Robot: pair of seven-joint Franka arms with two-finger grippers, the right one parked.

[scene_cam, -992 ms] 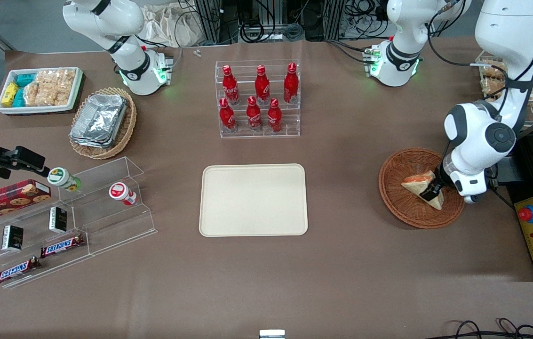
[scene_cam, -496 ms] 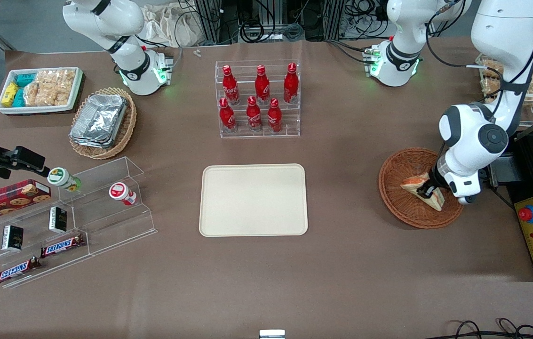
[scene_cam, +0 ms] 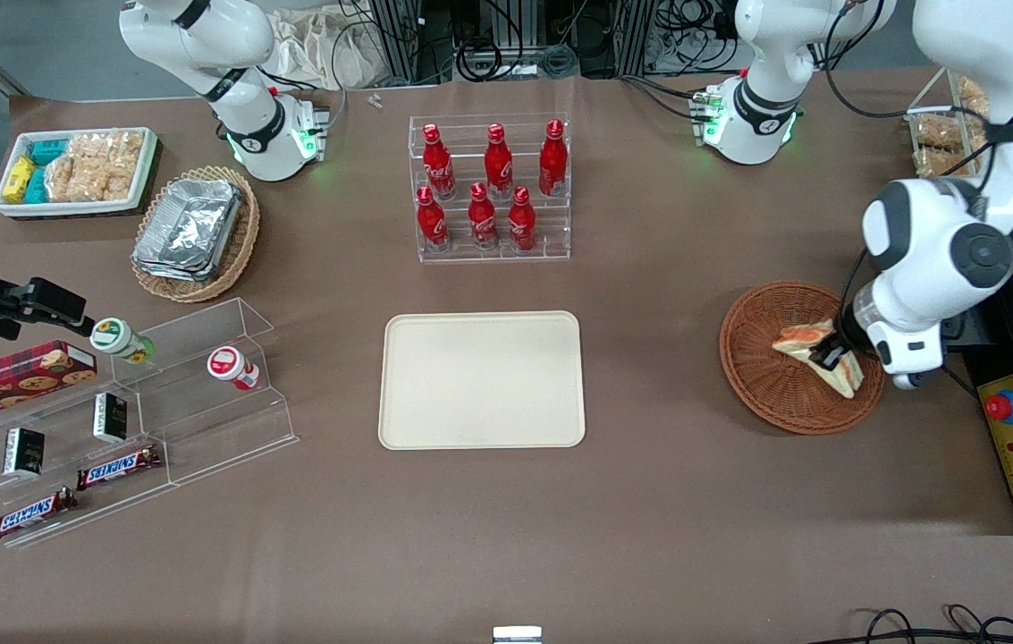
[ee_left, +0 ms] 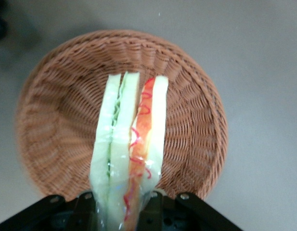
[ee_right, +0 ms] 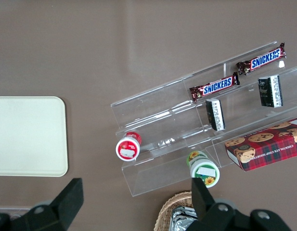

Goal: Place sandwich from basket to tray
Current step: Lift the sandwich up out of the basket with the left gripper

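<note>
My hand (scene_cam: 829, 356) is clamped on the sandwich (scene_cam: 817, 356), over the basket (scene_cam: 770, 394) at frame right; tray (scene_cam: 482, 379) mid-frame on the surface (scene_cam: 649, 501), well apart.

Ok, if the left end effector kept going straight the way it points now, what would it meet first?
Probably the basket. The left end effector is shut on the sandwich and points down into the weave; how far the wedge hangs above it is unclear.

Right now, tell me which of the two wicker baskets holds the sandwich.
The round reddish-brown wicker basket under the gripper, which grips the triangular sandwich; the lighter tan oval basket holds silver foil trays.
</note>
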